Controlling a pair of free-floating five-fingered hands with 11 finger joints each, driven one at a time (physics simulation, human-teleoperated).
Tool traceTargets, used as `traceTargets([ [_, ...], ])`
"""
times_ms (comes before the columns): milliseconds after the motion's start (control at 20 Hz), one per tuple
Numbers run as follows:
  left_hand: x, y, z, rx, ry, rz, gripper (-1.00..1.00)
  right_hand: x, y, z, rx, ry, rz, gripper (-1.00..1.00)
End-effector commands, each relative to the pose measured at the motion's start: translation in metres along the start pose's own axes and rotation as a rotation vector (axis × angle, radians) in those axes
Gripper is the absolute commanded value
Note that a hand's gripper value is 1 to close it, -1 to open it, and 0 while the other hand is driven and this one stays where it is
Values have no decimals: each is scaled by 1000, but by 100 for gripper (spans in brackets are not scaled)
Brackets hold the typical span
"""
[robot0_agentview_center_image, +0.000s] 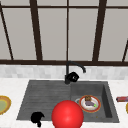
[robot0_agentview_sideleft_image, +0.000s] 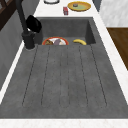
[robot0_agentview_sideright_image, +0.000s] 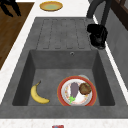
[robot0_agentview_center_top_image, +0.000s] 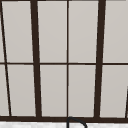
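Faucet (robot0_agentview_center_image: 68, 72), a dark curved metal tap rising from the back rim of the grey stone-look sink (robot0_agentview_center_image: 45, 95), has the right hand (robot0_agentview_center_image: 73, 76) against it just above its base. In the left side view this black hand (robot0_agentview_sideleft_image: 33, 23) sits against the upright pipe over the cylindrical base, and in the right side view it (robot0_agentview_sideright_image: 97, 31) bunches at the same spot; the fingers look curled in beside the tap, though how tightly they close cannot be told.

The left hand (robot0_agentview_center_image: 37, 118) hangs at the sink's front edge, low and to the left, well apart from the tap; its fingers droop downward, loosely bent, holding nothing. In the right side view it (robot0_agentview_sideright_image: 10, 6) floats over the wooden floor beyond the counter.

In the deep basin lies a round white plate with an orange-red rim (robot0_agentview_sideright_image: 76, 91), carrying a purple eggplant piece (robot0_agentview_sideright_image: 74, 89) and a brown round lump of food (robot0_agentview_sideright_image: 85, 88). A yellow banana (robot0_agentview_sideright_image: 38, 95) lies on the basin floor beside the plate, apart from it. A large glossy red ball (robot0_agentview_center_image: 67, 115) shows at the front of the sink. On the white counter sit a yellow-rimmed plate with a green centre (robot0_agentview_sideright_image: 51, 6) and a small red packet (robot0_agentview_center_image: 122, 99).
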Motion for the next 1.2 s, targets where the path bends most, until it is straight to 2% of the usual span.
traceTargets([
  [0, 0, 0, 0, 0, 0, 0, 0, 22, -20, 14, -10, 5, 10, 100],
  [1000, 0, 0, 0, 0, 0, 0, 0, 30, -15, 18, -66, 143, -17, 100],
  [1050, 0, 0, 0, 0, 0, 0, 0, 16, -5, 12, -54, 140, -24, 100],
  [1100, 0, 0, 0, 0, 0, 0, 0, 9, 5, 3, -65, 142, -33, -100],
  [1150, 0, 0, 0, 0, 0, 0, 0, 8, 5, 2, -47, 155, -52, -100],
])
